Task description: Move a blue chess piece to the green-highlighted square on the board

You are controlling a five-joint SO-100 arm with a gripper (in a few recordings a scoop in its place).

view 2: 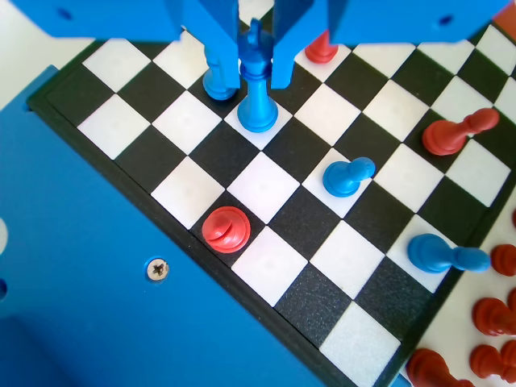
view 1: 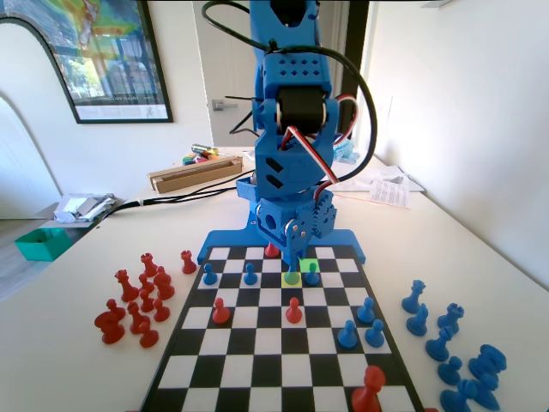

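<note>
**Q:** Item one, the gripper (view 2: 256,81). What state?

**A:** Jaws narrow, one on each side of the slim top of the blue chess piece (view 2: 257,101). Whether they are pressing on it you cannot tell from the wrist view, so treat the grasp as unconfirmed.

**Q:** Item two, the piece itself. Where is it?

**A:** Upright with its base on a white cell of the board (view 2: 266,185), two rows in from the edge by the arm's base. In the fixed view it sits under the gripper on the yellow-lit cell (view 1: 292,278).

**Q:** Item three, the destination?

**A:** The green-highlighted square (view 1: 309,263). In the fixed view it is one cell diagonally right of the yellow cell, in the row nearer the arm. It looks unoccupied.

**Q:** Item four, the neighbours?

**A:**
- A blue pawn (view 1: 313,275) stands just in front of the green cell.
- Another blue pawn (view 2: 216,81) stands close behind the left jaw in the wrist view.
- A red bishop (view 2: 226,230) stands on the edge row.

**Q:** Handling advice?

**A:**
- Close on the neck until the piece is firmly held.
- Lift straight up until the base clears the pawn heads before you travel.
- Make the short diagonal shift, then lower vertically.
- Release only once the base rests flat inside the green cell.
</note>
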